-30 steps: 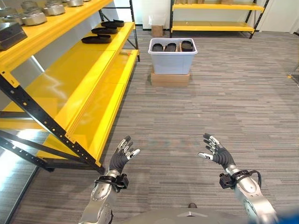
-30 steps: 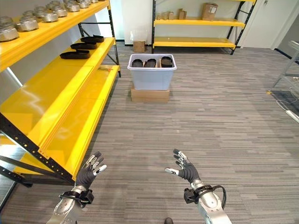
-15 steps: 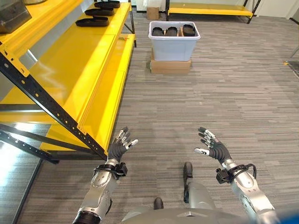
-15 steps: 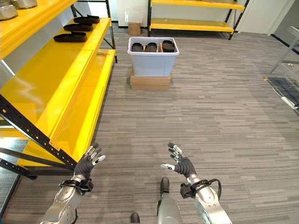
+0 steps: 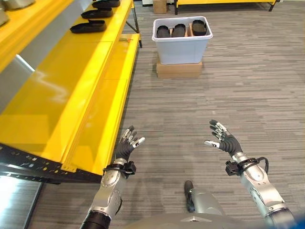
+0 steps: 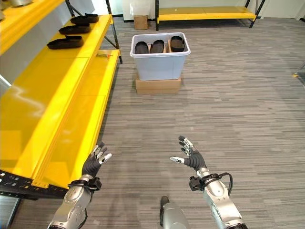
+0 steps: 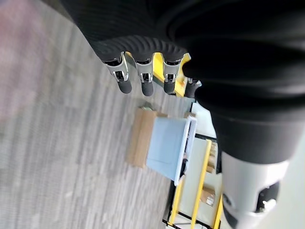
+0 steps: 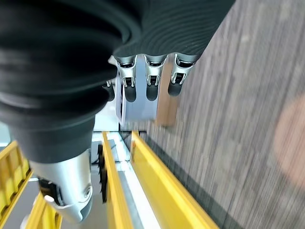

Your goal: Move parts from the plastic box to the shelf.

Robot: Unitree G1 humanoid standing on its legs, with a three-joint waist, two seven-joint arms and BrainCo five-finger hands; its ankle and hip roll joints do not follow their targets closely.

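While your head camera has tipped and shifted since a second ago, the plastic box of dark parts stands well ahead on its cardboard carton. Your left hand and right hand hang spread and empty (nothing grasped), so the approach remains, with three parts already on the yellow shelf.

**Colours and patterns observed**

Shelf: bright yellow decks, black perforated frame rail. Parts on shelf: black. Plastic box: pale grey-blue, white rim; parts inside black. Cardboard box beneath it: plain tan. Floor: grey carpet, fine horizontal streaks in lighter and darker grey.
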